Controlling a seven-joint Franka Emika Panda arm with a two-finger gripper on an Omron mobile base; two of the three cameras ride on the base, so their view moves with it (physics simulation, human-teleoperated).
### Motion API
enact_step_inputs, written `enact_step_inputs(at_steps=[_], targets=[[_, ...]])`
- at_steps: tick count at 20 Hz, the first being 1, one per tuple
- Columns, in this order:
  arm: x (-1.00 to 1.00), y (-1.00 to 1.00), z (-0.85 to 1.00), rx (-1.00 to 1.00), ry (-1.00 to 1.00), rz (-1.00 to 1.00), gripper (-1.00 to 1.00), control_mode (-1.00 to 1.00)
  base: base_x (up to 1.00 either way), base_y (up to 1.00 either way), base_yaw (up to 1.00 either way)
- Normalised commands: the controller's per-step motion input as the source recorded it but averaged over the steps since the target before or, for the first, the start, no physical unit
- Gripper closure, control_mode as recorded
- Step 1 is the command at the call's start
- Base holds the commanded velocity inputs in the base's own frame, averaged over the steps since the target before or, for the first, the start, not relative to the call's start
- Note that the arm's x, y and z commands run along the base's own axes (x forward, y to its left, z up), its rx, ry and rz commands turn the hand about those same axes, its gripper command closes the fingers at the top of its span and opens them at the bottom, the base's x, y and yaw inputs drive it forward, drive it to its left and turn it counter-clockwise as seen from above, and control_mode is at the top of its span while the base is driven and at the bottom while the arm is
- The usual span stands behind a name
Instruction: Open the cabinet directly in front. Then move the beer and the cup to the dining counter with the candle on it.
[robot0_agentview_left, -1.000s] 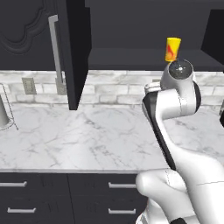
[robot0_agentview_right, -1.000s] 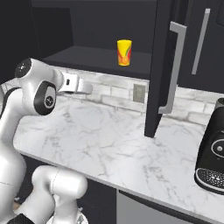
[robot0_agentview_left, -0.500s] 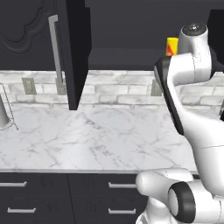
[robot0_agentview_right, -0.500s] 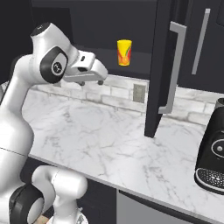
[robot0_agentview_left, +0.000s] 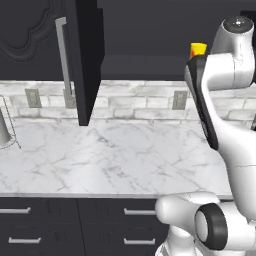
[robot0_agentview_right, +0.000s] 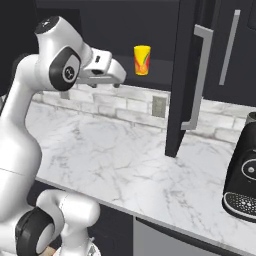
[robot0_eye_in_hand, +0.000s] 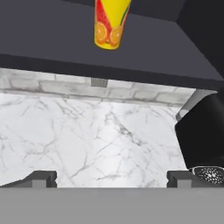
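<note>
Marble worktop (robot0_agentview_right: 120, 160) below open cabinet (robot0_agentview_right: 187, 75); cup (robot0_agentview_right: 142, 60) on shelf, jaws apart nr it.

This is a rendered home kitchen. A marble countertop (robot0_agentview_left: 100, 160) runs along a pale tile backsplash (robot0_agentview_left: 130, 102) with wall outlets (robot0_agentview_left: 33, 98), over dark drawers (robot0_agentview_left: 75, 225) with short silver handles. Above and ahead of the fingers (robot0_eye_in_hand: 41, 177), a black wall cabinet (robot0_agentview_right: 187, 75) stands open with a yellow cup (robot0_agentview_right: 142, 60) on its shelf. To their right sits a black coffee machine (robot0_agentview_right: 242, 172).
</note>
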Motion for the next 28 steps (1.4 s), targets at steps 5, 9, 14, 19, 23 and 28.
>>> enact_step_inputs(at_steps=[5,9,14,19,23,28], targets=[[0.00,-0.08,0.38,0.12,-0.25,0.07,-1.00,-1.00,0.00,0.00,0.00],[0.02,0.00,0.73,0.04,-0.04,0.01,-1.00,-1.00,0.00,0.00,0.00],[0.22,0.00,0.53,0.00,0.00,0.00,-1.00,-1.00,0.00,0.00,0.00],[0.22,0.00,0.06,0.00,0.03,0.00,-1.00,-1.00,0.00,0.00,0.00],[0.46,0.01,0.00,0.00,0.00,0.00,-1.00,-1.00,0.00,0.00,0.00],[0.60,0.01,0.00,0.00,0.00,0.00,-1.00,-1.00,0.00,0.00,0.00]])
